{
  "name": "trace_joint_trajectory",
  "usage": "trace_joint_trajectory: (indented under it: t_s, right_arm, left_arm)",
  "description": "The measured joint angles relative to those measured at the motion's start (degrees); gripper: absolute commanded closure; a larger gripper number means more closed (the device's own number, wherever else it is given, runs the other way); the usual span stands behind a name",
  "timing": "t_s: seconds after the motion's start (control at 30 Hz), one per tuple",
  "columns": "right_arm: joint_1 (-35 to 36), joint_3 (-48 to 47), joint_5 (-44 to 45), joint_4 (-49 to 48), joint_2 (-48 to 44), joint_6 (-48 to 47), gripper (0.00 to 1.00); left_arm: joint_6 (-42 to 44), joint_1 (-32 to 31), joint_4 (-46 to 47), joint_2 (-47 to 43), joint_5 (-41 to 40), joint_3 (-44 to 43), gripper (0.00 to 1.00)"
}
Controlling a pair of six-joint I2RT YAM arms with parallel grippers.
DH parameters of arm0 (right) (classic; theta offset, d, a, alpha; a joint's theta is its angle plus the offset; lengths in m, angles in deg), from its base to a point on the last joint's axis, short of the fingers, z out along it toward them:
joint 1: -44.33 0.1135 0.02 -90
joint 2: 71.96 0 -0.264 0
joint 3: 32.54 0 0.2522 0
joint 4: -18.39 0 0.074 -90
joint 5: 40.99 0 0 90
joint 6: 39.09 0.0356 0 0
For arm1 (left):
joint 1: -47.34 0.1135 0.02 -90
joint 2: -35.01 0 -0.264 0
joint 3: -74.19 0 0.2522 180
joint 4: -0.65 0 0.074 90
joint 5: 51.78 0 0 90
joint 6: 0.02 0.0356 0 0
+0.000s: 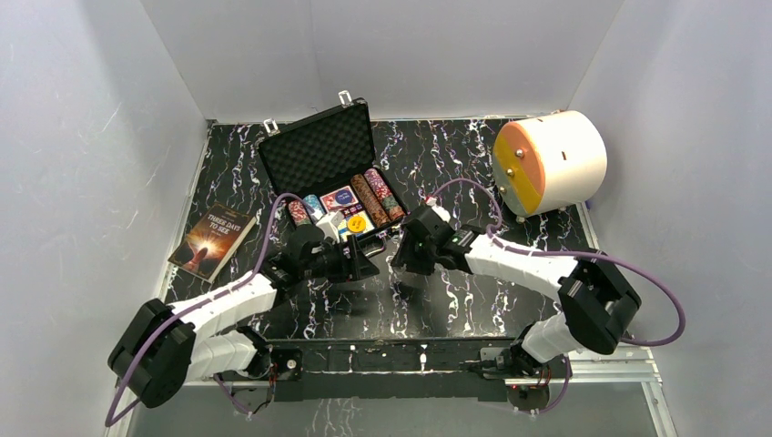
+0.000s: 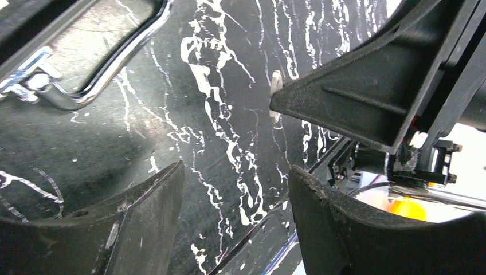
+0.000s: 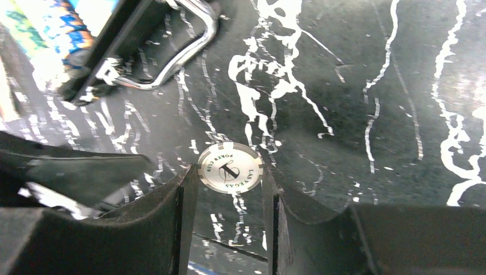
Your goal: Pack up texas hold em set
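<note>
Poker chip [image 3: 230,168] is held up off the table [image 3: 355,86], at 5 o'clock from the open case [image 1: 319,150]. The right tool [image 3: 229,176] pinches its rim. The left tool [image 2: 235,177] is spread, holding nothing.

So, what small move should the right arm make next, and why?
Probably bring the chip left, in between the open left gripper's fingers, to hand it over. In the right wrist view the right gripper seems to pinch the white chip by its edges, low over the table, and the open case where it belongs is close by.
</note>
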Motion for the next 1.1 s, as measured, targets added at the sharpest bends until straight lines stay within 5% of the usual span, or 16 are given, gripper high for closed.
trace_joint_trajectory:
  t_s: [0.3, 0.97, 1.1]
  right_arm:
    - [-2.9, 1.3, -8.2, -7.1, -1.0, 5.6, 0.54]
    - [-4.0, 1.9, -11.7, -11.0, -1.0, 8.3, 0.54]
    - [-4.2, 1.9, -11.7, -11.0, -1.0, 8.3, 0.47]
  left_arm:
    - [-4.0, -3.9, 14.5, 3.1, -0.7, 3.5, 0.40]
    - [-7.7, -6.8, 23.1, 6.5, -11.1, 3.7, 1.00]
    - [-7.2, -6.9, 23.5, 7.0, -11.3, 3.7, 1.00]
